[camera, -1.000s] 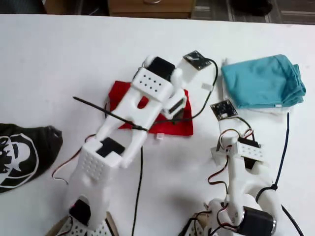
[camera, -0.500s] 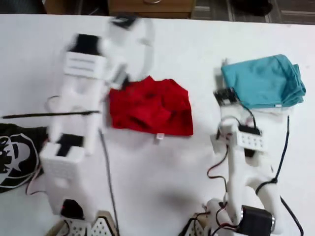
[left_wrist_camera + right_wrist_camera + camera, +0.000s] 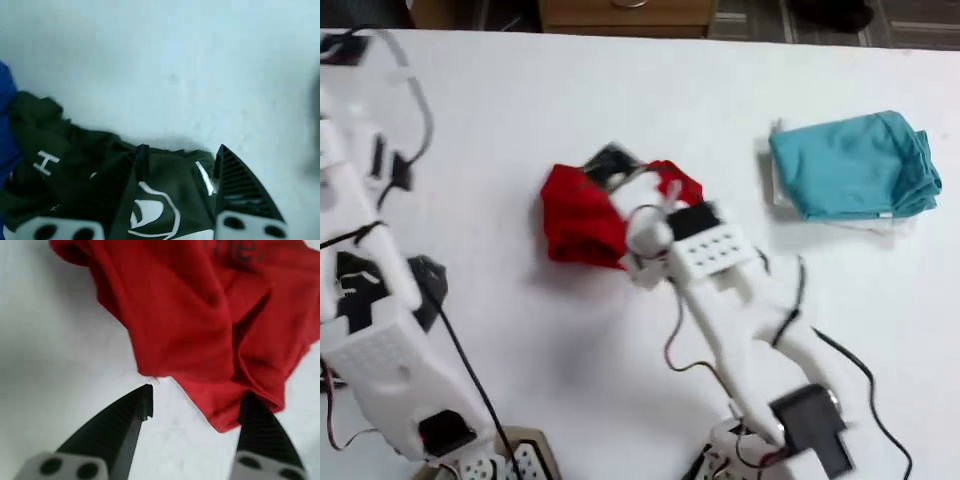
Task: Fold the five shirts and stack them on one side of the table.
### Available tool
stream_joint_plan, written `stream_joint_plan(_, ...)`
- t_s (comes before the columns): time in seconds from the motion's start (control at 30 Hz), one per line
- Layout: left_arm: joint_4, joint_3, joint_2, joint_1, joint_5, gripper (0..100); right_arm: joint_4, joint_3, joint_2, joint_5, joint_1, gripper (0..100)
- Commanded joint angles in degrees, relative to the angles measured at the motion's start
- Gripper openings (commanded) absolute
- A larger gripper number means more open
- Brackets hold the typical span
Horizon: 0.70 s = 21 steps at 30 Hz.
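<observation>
Left white arm [image 3: 375, 340]: swinging off the red cloth shirt [image 3: 578, 222], which it was covering a second ago, and out to the table's left edge. The left gripper [image 3: 182, 149] is now hanging with jaws apart over the black printed shirt [image 3: 75, 150].

Right white arm [image 3: 720, 290]: crossing from beside the teal folded shirt [image 3: 855, 165] to the red shirt. The right gripper [image 3: 199, 395] is now standing open astride its hem.

Red shirt: losing its flat rectangular lie and bunching up.
</observation>
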Motion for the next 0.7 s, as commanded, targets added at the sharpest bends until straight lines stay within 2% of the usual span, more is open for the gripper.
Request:
stream_joint_plan(0.0,-1.23,1.01,-3.25,-3.16,-1.76,23,0.57,-4.92,4.88,-0.44,-3.47,27.9)
stream_joint_plan(0.3,-7.38,11.56,-3.34,-5.36,-1.93,23,0.13,-16.09,18.77,-0.35,-0.57,26.8)
stream_joint_plan(0.37,-7.74,12.44,-3.34,-5.36,-1.85,23,0.48,-19.87,21.32,-0.35,1.71,19.8)
stream_joint_plan(0.47,-7.91,12.53,-3.43,-5.36,-1.85,23,1.54,-23.82,22.73,-0.44,4.79,1.6)
stream_joint_plan(0.53,-7.91,12.53,-3.6,-5.36,-1.85,23,3.47,-26.02,22.73,-0.44,6.2,4.2)
stream_joint_plan(0.67,-7.91,12.53,-3.43,-5.27,-1.85,23,8.31,-31.74,22.73,-0.09,8.13,2.2)
